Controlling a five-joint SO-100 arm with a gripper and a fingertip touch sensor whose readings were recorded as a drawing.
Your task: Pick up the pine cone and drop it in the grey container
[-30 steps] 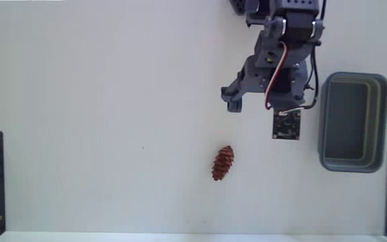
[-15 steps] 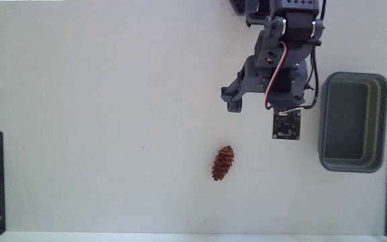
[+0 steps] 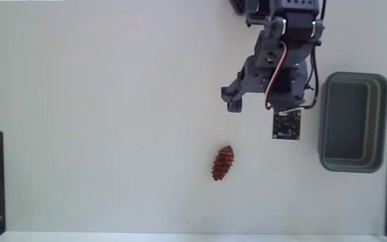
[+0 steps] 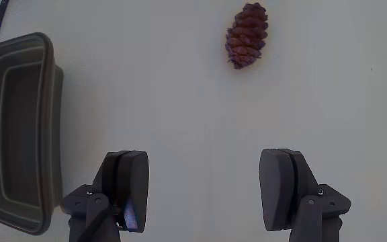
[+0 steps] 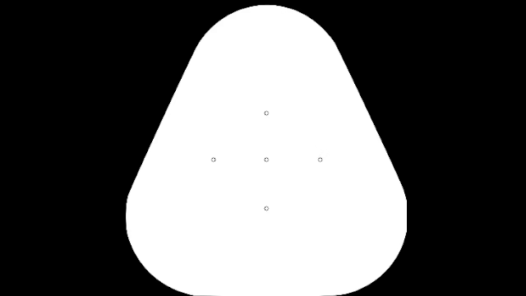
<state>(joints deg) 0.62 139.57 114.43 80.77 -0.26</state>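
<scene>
Pine cone (image 3: 223,163) lies flat on white table (image 3: 99,101), untouched, long axis roughly toward the arm. Landmark = cone for all places below.

Gripper (image 4: 203,191): jaws spread wide, nothing between them, only bare table showing in the gap. Wrist view has the cone (image 4: 247,35) well ahead of the fingertips (image 4: 132,188) and off-centre, nearer the right-hand finger's line than the left-hand one.

Fixed view: gripper (image 3: 237,101) sits above the cone in the picture, well apart from it, slightly right. Grey container (image 3: 352,122) is right of the cone and a bit higher in the picture, well apart; appears empty, dark inside. In wrist view the container (image 4: 19,128) is far left of the cone, at the picture's edge.

Stage (judgement): approach not yet begun in earnest; 0 of 2 steps done (grasp, drop).

Risks:
- Cone off gripper centreline → 1 finger may land on it and roll or push it away instead of straddling.
- Scaly, oval shape → pads could slip along the taper if closed near an end; aim mid-body.
- Descending short of the cone → close on air.
- Carry to the container crosses open table; weak pinch → drop outside the rim.
</scene>
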